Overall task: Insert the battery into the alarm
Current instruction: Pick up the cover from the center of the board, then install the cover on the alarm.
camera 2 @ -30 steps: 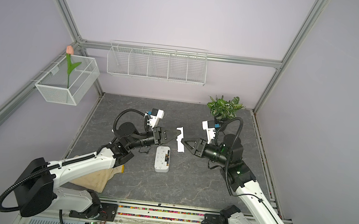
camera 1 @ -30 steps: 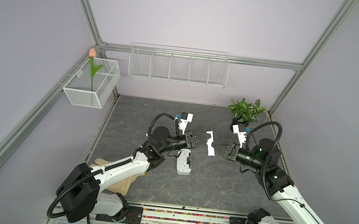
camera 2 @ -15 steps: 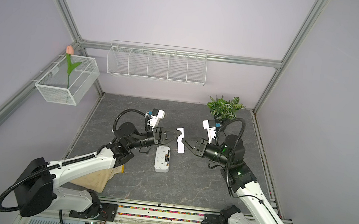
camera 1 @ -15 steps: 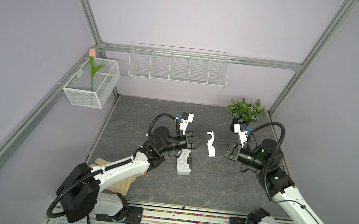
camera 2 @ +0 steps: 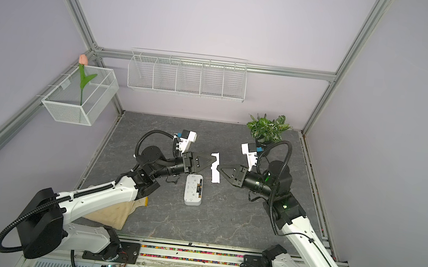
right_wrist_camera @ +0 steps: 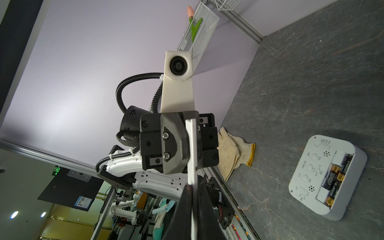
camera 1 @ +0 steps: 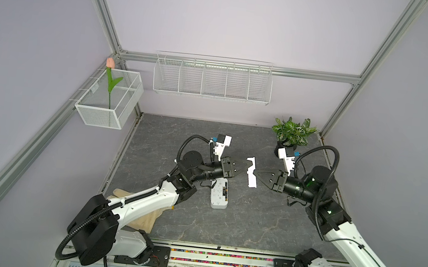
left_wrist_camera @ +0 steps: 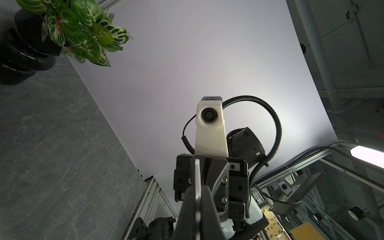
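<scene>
The alarm [camera 1: 219,194] lies back-up on the grey table [camera 1: 265,229], just below centre in both top views, clear of both arms. In the right wrist view its narrow slot stands open, with batteries [right_wrist_camera: 337,176] seated inside. Above it, at centre frame, the left gripper [camera 1: 244,168] and right gripper [camera 1: 257,172] each pinch 1 thin white cover strip [camera 1: 251,180] from opposite edges, jaws narrow. The alarm looks light, rigid and smooth-shelled, so it is likely to slide. Its 2 long sides seem the best hold.
</scene>
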`<state>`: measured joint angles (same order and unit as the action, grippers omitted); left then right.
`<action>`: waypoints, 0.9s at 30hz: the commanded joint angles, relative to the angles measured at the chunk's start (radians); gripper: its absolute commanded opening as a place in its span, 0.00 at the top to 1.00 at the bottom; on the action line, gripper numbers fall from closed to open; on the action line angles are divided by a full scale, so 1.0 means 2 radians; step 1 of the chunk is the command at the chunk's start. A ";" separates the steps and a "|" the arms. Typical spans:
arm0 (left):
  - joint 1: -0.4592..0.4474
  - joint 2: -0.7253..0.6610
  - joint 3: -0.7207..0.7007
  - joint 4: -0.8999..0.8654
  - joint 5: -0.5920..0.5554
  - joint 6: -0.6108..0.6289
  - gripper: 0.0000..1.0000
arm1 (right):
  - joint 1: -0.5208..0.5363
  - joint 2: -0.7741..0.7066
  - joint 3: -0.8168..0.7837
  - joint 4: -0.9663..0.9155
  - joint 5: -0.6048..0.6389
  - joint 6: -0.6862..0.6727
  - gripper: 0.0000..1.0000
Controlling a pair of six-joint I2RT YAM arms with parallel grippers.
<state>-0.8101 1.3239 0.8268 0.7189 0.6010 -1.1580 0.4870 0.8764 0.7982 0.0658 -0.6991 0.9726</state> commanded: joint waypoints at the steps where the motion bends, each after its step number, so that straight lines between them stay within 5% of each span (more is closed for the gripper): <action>1: -0.002 -0.007 0.017 0.003 0.004 0.005 1.00 | 0.002 -0.007 -0.006 0.008 -0.008 0.003 0.92; 7: -0.002 -0.006 0.016 0.003 0.006 0.008 0.96 | 0.002 -0.011 -0.008 0.009 -0.006 0.002 0.93; 11: -0.001 -0.013 0.011 -0.022 -0.014 0.018 0.42 | 0.001 -0.013 -0.012 -0.009 0.003 -0.010 0.93; 13: 0.003 -0.028 0.007 -0.073 -0.044 0.041 0.33 | -0.001 -0.016 -0.013 -0.044 0.027 -0.031 0.93; 18: 0.014 -0.097 0.005 -0.314 -0.215 0.139 0.32 | -0.002 -0.016 -0.016 -0.159 0.115 -0.098 0.93; 22: 0.026 -0.129 0.006 -0.490 -0.344 0.167 0.33 | -0.002 -0.008 -0.062 -0.126 0.137 -0.076 0.93; 27: 0.082 -0.172 -0.096 -0.469 -0.330 0.130 0.33 | -0.002 0.019 -0.131 0.005 0.125 -0.011 0.93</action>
<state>-0.6960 1.0115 0.7334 -0.1146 0.0059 -0.8890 0.4858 0.8860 0.5797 -0.0711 -0.4648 0.8833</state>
